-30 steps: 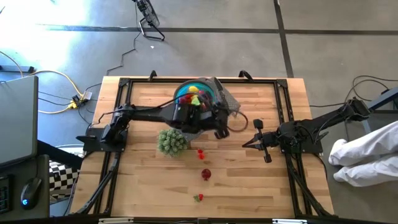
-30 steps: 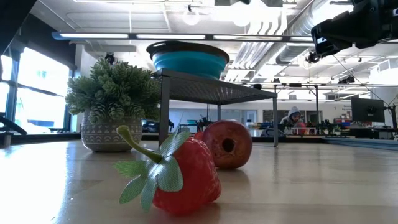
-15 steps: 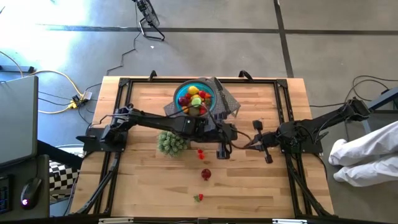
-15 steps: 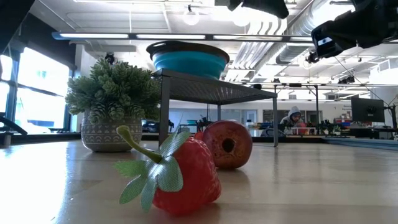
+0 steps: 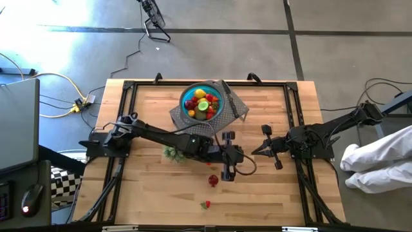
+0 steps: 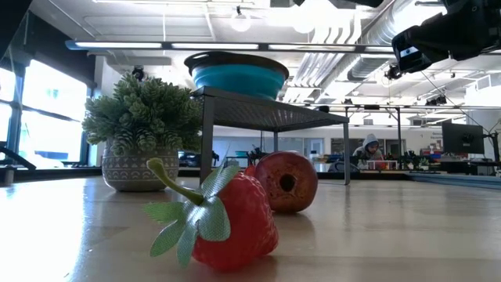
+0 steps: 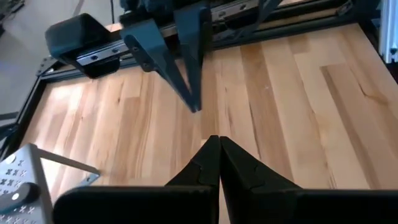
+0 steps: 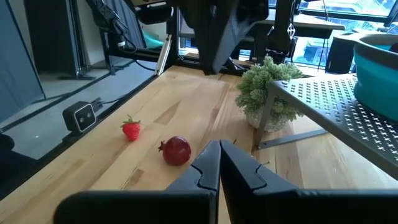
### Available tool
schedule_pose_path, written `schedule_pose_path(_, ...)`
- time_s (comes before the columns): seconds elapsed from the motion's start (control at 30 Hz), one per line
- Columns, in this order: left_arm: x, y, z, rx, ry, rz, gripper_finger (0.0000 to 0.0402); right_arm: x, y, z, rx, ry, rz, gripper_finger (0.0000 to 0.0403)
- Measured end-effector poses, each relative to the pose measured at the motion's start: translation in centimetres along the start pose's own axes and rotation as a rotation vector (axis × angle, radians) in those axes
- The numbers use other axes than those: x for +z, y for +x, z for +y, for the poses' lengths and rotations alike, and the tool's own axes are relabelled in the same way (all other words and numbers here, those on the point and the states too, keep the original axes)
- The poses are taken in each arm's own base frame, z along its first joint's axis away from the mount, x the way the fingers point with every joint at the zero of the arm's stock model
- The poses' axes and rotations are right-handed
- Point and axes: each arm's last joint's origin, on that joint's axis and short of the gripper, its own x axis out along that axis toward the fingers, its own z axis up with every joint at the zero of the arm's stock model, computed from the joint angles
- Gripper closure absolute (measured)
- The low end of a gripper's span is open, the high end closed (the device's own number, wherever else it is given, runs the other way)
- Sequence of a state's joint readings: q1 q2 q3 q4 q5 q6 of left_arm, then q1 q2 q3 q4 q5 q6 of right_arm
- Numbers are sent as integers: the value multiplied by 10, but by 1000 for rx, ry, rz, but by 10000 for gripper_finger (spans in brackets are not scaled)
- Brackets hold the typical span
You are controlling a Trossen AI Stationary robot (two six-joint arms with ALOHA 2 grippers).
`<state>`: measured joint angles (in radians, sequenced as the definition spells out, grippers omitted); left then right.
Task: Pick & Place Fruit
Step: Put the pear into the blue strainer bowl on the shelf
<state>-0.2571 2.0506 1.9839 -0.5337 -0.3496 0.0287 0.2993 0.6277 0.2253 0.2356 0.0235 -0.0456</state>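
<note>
Both grippers — left gripper (image 5: 233, 156), right gripper (image 5: 265, 148) — closed, empty, above table (image 5: 148, 187).

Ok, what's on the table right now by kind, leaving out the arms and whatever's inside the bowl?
Strawberry: 1
Dark red round fruit: 1
Blue bowl: 1
Metal rack: 1
Potted plant: 1
Knife: 1
Small red fruit: 2
Total in view: 8
</note>
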Motion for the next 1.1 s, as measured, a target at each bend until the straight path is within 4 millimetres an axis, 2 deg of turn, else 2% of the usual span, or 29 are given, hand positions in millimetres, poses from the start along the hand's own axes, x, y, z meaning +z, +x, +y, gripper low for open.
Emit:
schedule_pose_path(0.57,-1,0,1,2,-9,6,400,1,0,-2,-55,-1,-4,400)
schedule_pose_path(0.73,1,1,5,33,133,-6,400,1,0,-2,-54,24,-5,400)
schedule_pose_path(0.87,0,2,7,34,141,8,400,1,0,-2,-64,24,-5,400)
schedule_pose_path(0.97,-6,2,7,28,182,66,400,1,0,-2,-81,25,-4,400)
schedule_pose_path(1.1,-14,3,10,27,142,143,400,1,0,-2,-82,27,-5,400)
